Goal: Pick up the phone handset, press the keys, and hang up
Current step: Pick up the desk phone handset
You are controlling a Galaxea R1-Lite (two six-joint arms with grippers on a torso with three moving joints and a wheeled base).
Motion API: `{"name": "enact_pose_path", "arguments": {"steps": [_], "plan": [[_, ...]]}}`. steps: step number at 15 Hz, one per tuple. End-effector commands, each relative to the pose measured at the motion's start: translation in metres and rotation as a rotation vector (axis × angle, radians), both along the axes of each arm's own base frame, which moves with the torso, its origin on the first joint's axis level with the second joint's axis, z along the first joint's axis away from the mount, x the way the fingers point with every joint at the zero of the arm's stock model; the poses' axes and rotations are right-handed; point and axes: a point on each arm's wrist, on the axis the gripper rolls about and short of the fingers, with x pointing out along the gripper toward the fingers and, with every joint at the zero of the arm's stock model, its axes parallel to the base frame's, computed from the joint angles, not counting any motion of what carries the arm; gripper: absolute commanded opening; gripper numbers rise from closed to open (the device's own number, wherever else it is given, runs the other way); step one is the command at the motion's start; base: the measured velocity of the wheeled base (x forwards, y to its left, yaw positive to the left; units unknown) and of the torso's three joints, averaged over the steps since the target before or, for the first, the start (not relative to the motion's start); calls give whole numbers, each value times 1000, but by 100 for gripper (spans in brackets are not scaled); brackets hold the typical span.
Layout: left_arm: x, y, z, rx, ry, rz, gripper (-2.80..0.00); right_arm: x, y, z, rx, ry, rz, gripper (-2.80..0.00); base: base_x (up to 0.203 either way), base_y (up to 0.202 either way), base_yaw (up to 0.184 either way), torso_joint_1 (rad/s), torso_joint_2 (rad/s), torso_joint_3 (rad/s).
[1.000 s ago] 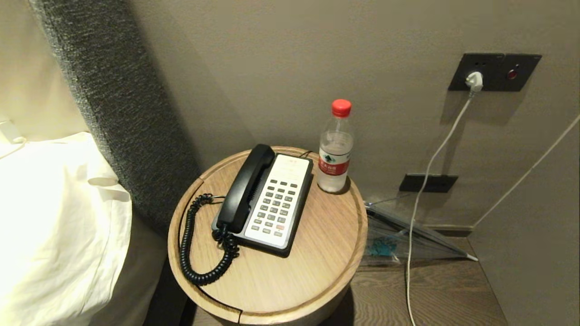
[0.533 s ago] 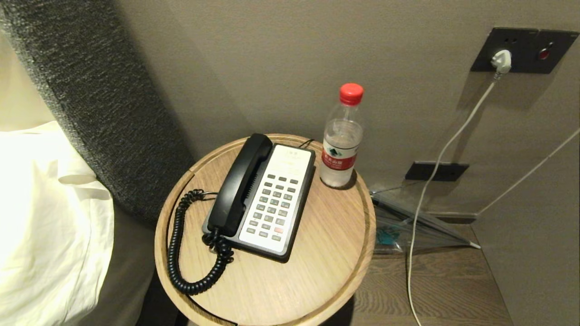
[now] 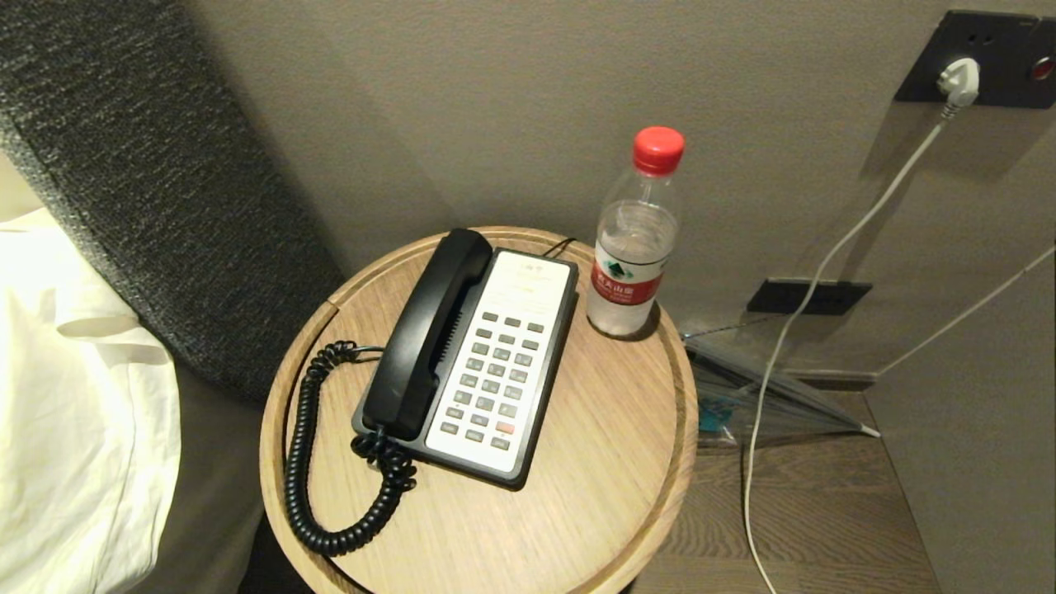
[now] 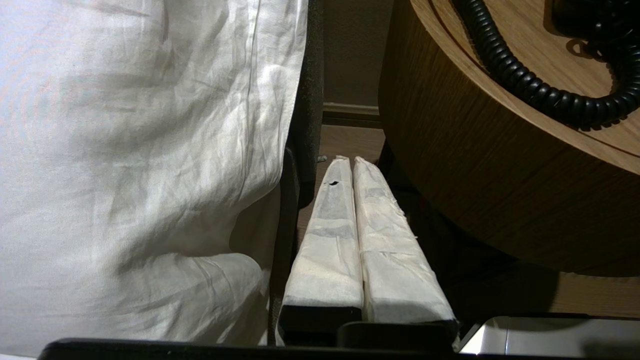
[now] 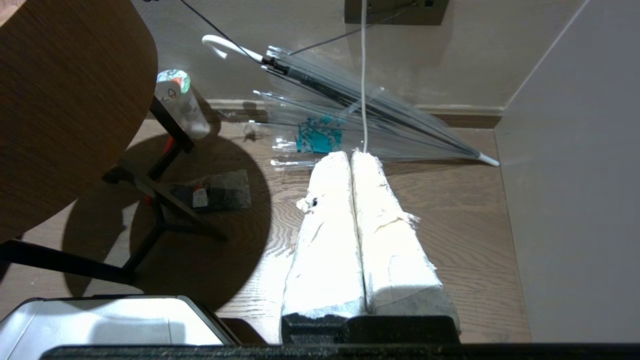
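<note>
The black phone handset [image 3: 425, 334] lies in its cradle on the left side of the phone base [image 3: 544, 388], on a round wooden side table [image 3: 594, 462]. Its coiled cord [image 3: 307, 462] loops over the table's front left and also shows in the left wrist view as the cord [image 4: 530, 85]. The keys [image 3: 495, 375], grey with one red, sit in the white faceplate. Neither arm is in the head view. My left gripper [image 4: 348, 160] hangs shut and empty low between the bed and the table. My right gripper [image 5: 350, 154] hangs shut and empty above the floor to the table's right.
A water bottle [image 3: 634, 239] with a red cap stands to the right of the phone, by its far end. White bedding [image 3: 74, 429] and a dark headboard [image 3: 140, 181] are on the left. A clear umbrella [image 5: 350, 110] lies on the floor by the wall. A white cable [image 3: 792, 330] hangs from a wall socket.
The whole head view has shifted: the table and phone now look nearer and sit higher in the picture, so the camera moved. Nothing on the table has moved.
</note>
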Motion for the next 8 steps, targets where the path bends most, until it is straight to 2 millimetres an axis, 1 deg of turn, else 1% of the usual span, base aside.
{"name": "enact_pose_path", "arguments": {"steps": [1, 7, 8], "plan": [[0, 0, 0, 0, -1, 1, -280, 0, 0, 0, 0, 0, 0, -280, 0, 0, 0, 0, 0, 0], [0, 0, 0, 11, -2, 2, -280, 0, 0, 0, 0, 0, 0, -280, 0, 0, 0, 0, 0, 0], [-1, 0, 4, 10, -18, -2, -280, 0, 0, 0, 0, 0, 0, -280, 0, 0, 0, 0, 0, 0]]}}
